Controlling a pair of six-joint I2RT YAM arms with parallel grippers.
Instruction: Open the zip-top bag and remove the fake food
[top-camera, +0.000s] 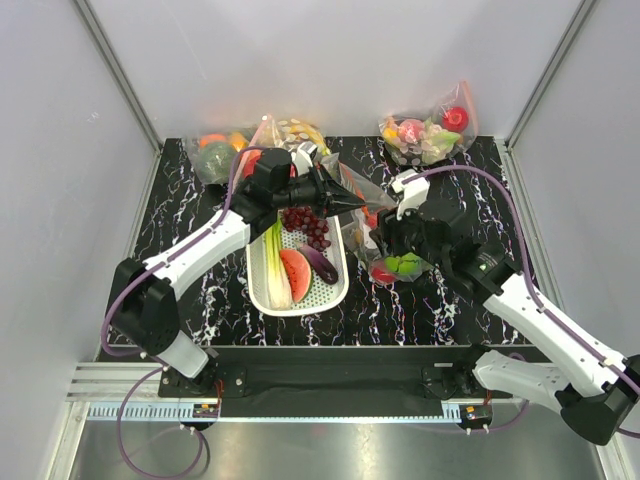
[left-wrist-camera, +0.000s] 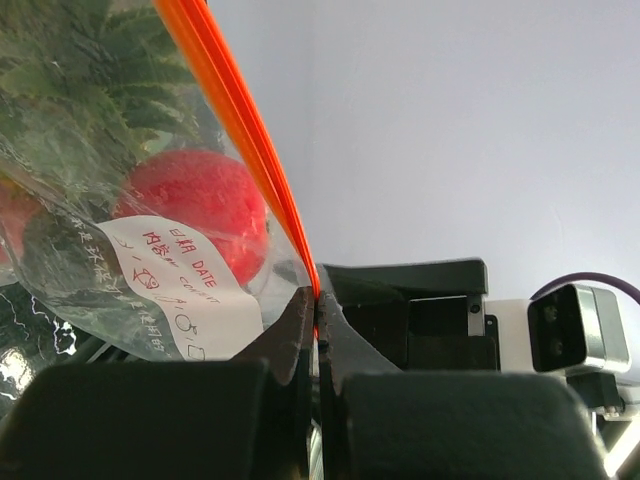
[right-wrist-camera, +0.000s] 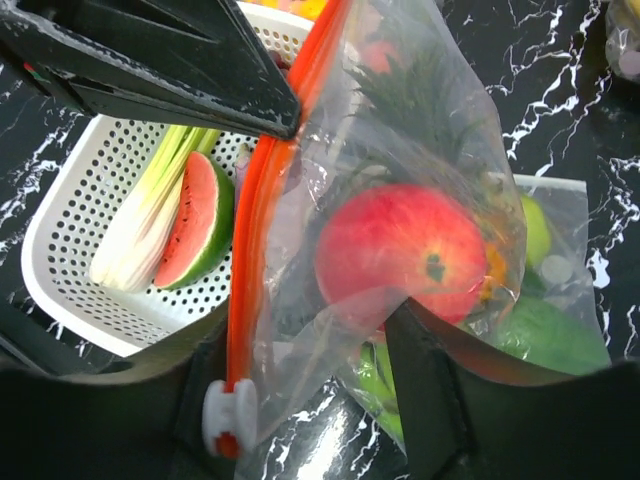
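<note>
The zip-top bag (top-camera: 368, 222) hangs between my two grippers, right of the basket. My left gripper (top-camera: 348, 201) is shut on its orange-red zip strip (left-wrist-camera: 240, 120), with the jaws closed on the strip between its ends. The white label (left-wrist-camera: 185, 285) and a red round fruit (left-wrist-camera: 200, 205) show through the plastic. My right gripper (right-wrist-camera: 310, 390) is open, its fingers (right-wrist-camera: 435, 390) either side of the bag's lower corner. The white slider (right-wrist-camera: 228, 420) sits at the strip's near end. The red fruit (right-wrist-camera: 400, 250), a green fruit (right-wrist-camera: 550, 335) and the pineapple's green crown (right-wrist-camera: 420, 90) are inside the bag.
A white perforated basket (top-camera: 335, 290) left of the bag holds a leek (top-camera: 274, 265), a watermelon slice (top-camera: 296, 275), grapes (top-camera: 305, 222) and an eggplant (top-camera: 318, 262). Other filled bags lie at the back left (top-camera: 215, 150) and back right (top-camera: 430, 130). Grey walls enclose the black marbled table (top-camera: 200, 300).
</note>
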